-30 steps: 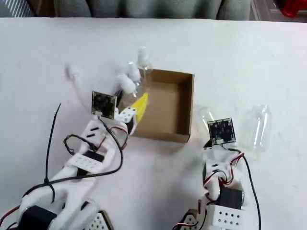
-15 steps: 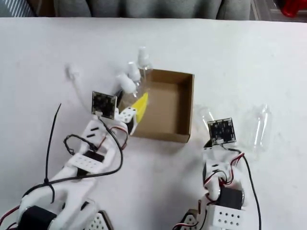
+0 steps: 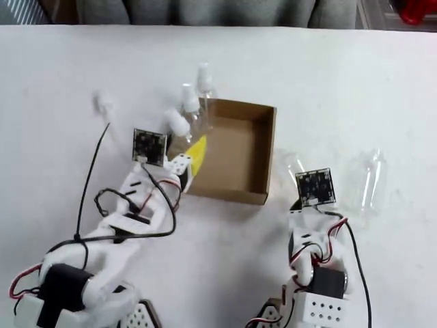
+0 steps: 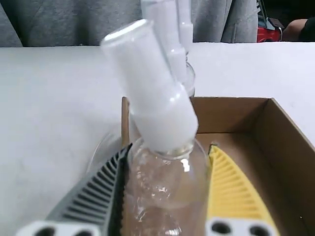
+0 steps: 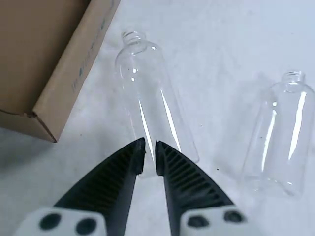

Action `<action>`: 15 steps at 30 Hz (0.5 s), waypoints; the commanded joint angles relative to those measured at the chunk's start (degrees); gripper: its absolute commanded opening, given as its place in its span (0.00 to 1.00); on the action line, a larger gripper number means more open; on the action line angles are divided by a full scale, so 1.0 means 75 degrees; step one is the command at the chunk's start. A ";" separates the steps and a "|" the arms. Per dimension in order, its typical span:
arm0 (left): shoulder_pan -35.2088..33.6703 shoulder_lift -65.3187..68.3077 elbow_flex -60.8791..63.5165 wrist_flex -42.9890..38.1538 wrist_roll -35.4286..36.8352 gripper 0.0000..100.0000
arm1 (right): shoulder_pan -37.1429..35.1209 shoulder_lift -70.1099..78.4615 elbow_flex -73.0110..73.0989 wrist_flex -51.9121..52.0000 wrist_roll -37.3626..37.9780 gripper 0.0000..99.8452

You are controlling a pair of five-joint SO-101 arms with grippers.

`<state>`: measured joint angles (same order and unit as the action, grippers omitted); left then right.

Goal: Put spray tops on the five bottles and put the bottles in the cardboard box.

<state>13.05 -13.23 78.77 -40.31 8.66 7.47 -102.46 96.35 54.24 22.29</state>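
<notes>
My left gripper (image 4: 170, 150) is shut on a clear bottle (image 4: 165, 196) that carries a white spray top (image 4: 152, 93) and leans over the cardboard box's (image 3: 239, 154) left wall. In the high view this gripper (image 3: 190, 153) sits at the box's left side. Two more topped bottles (image 3: 203, 85) stand upright at the box's far left corner. My right gripper (image 5: 150, 153) is shut and hangs over the base of a topless bottle (image 5: 152, 98) lying on the table right of the box. A second topless bottle (image 5: 283, 132) lies farther right.
A loose white spray top (image 3: 104, 104) lies on the white table (image 3: 328, 82) left of the box. The box's near right corner (image 5: 47, 123) is close beside my right gripper. Cables trail from both arms at the near edge.
The left arm has shifted a little, its lower part and cable swinging right and toward the far side. The held bottle's top now stands slightly more upright. The right arm has not moved.
</notes>
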 commanded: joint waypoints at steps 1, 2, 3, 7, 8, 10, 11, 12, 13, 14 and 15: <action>-0.0123 0.0029 -0.0293 -0.0340 -0.0094 0.02 | 0.0076 -0.0053 0.0070 0.0041 0.0070 0.01; -0.0135 0.0029 -0.0281 -0.0340 -0.0094 0.02 | 0.0076 -0.0053 0.0070 0.0029 0.0070 0.01; -0.0135 0.0029 -0.0258 -0.0340 -0.0094 0.02 | 0.0076 -0.0053 0.0070 0.0029 0.0070 0.01; -0.0064 0.0029 -0.0023 -0.0387 -0.0105 0.02 | 0.0076 -0.0053 0.0070 0.0018 0.0070 0.01; -0.0064 0.0029 -0.0012 -0.0387 -0.0105 0.02 | 0.0076 -0.0053 0.0070 0.0018 0.0070 0.01; -0.0076 0.0029 0.0012 -0.0363 -0.0105 0.02 | 0.0076 -0.0053 0.0070 0.0018 0.0070 0.01; -0.0076 0.0029 0.0012 -0.0352 -0.0105 0.02 | 0.0076 -0.0053 0.0070 0.0006 0.0070 0.01; -0.0076 0.0029 0.0023 -0.0352 -0.0105 0.02 | 0.0076 -0.0053 0.0070 0.0006 0.0070 0.01; -0.0076 0.0041 0.0035 -0.0340 -0.0105 0.02 | 0.0076 -0.0053 0.0070 0.0006 0.0070 0.01; -0.0076 0.0041 0.0094 -0.0340 -0.0105 0.02 | 0.0076 -0.0053 0.0070 0.0006 0.0070 0.01; -0.0076 0.0041 0.0129 -0.0352 -0.0117 0.02 | 0.0076 -0.0053 0.0070 0.0006 0.0070 0.01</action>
<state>12.97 -12.70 79.21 -41.10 8.66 7.47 -102.46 96.35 54.24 22.29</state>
